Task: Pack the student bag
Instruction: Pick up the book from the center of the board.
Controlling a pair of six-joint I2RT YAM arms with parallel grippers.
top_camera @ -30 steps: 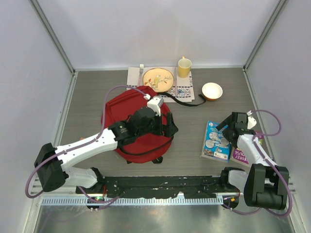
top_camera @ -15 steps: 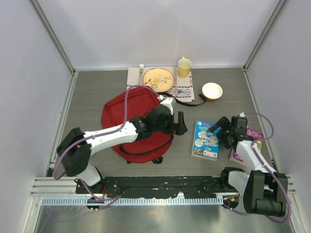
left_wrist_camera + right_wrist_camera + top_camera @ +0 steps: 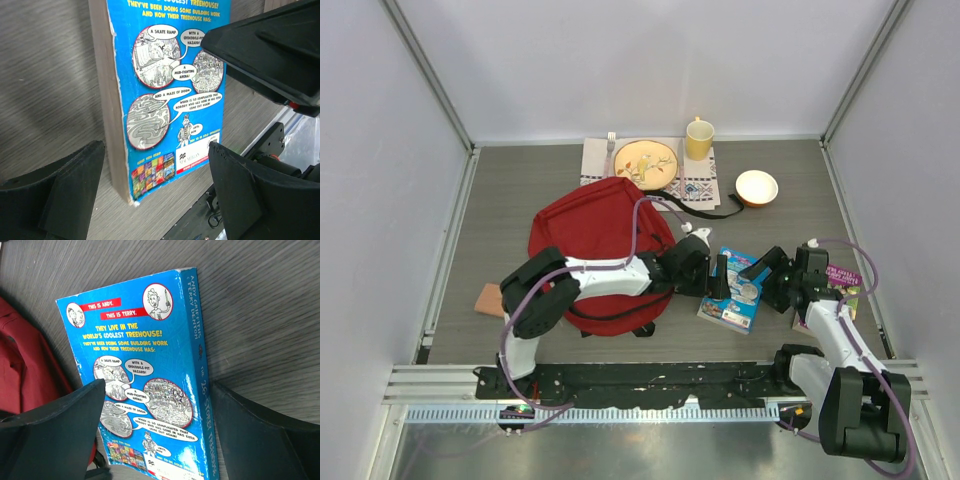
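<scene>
The red student bag [image 3: 590,225] lies flat at mid-table; its edge shows in the right wrist view [image 3: 25,355]. A blue paperback [image 3: 732,305] lies just right of it, back cover up. My left gripper [image 3: 718,280] reaches across the bag and is open, its fingers straddling one end of the book [image 3: 170,75]. My right gripper [image 3: 767,278] is open at the book's right side. In its wrist view [image 3: 159,390] one finger is over the cover [image 3: 135,340] and the other is beside the spine. The right gripper's finger [image 3: 265,55] shows in the left wrist view.
A placemat [image 3: 700,188] at the back holds a plate [image 3: 646,163], fork [image 3: 611,143] and yellow mug [image 3: 699,139]. A white bowl [image 3: 756,186] stands right of it. A purple book [image 3: 842,278] lies at far right. A small brown block [image 3: 488,298] lies left of the bag.
My left arm has swung right, from over the bag to the book. My right gripper and the blue book have slid left toward the bag.
</scene>
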